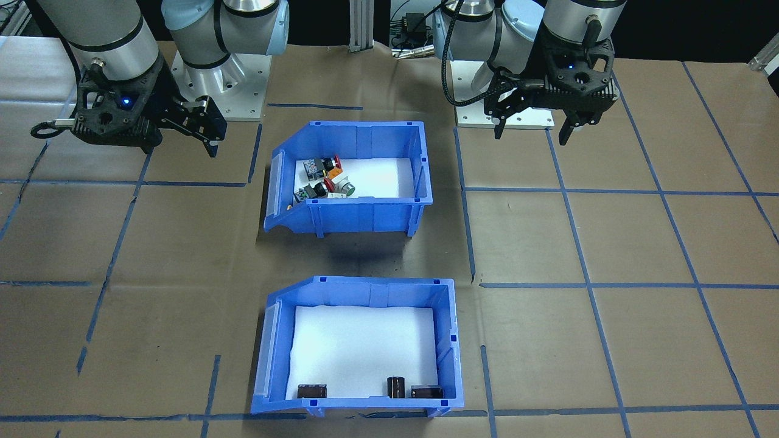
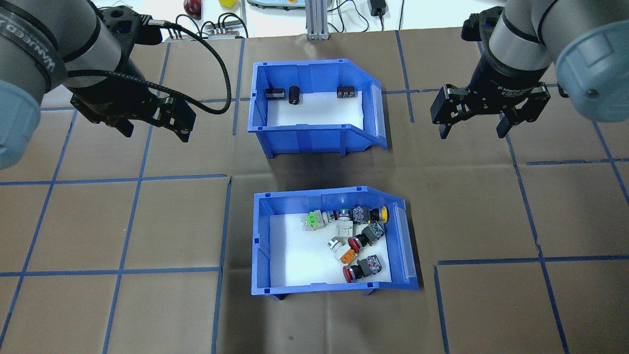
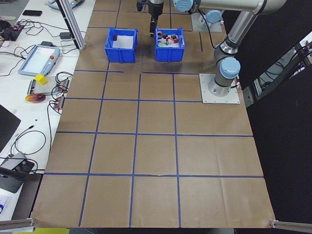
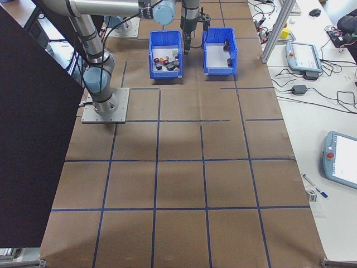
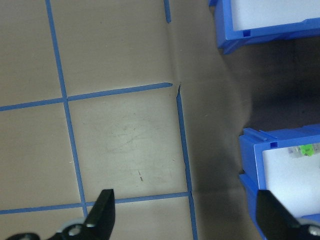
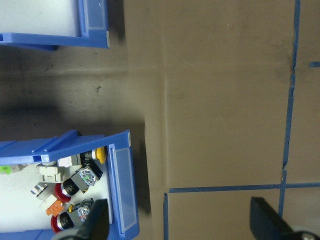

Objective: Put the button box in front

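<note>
My table [image 2: 147, 305] is covered in brown paper marked into large squares with blue tape [image 2: 132, 179], the paper creased and faintly scuffed between the two bins. The button box [image 2: 334, 287] sits in the middle of the surface on the side nearer my base, a blue bin with a white foam liner [image 2: 295, 255] and its sloped front turned toward my right; the push-button switches [image 2: 356, 238], red, yellow, green, white and orange, lie heaped at that sloped end. Straight beyond it, well apart across a strip of bare paper, stands the second blue bin [image 2: 314, 135], facing the same way, with three small dark parts [image 2: 294, 94] along its far wall. My left gripper [image 2: 150, 129] hovers over the paper off to the left of the second bin, its fingers spread wide and holding nothing; its wrist camera looks down on a tape crossing with corners of both bins at the edge. My right gripper [image 2: 474, 130] hangs on the opposite side, level with the second bin, fingers likewise spread and empty. Past the far edge of the table is a white bench with cables [image 2: 216, 27], a power adapter [image 2: 377, 6] and an aluminium post [image 2: 311, 19]; the side views show teach pendants [image 3: 38, 59] lying there, and black panels [image 4: 33, 139] wall off the space behind my bases [image 1: 225, 91]
</note>
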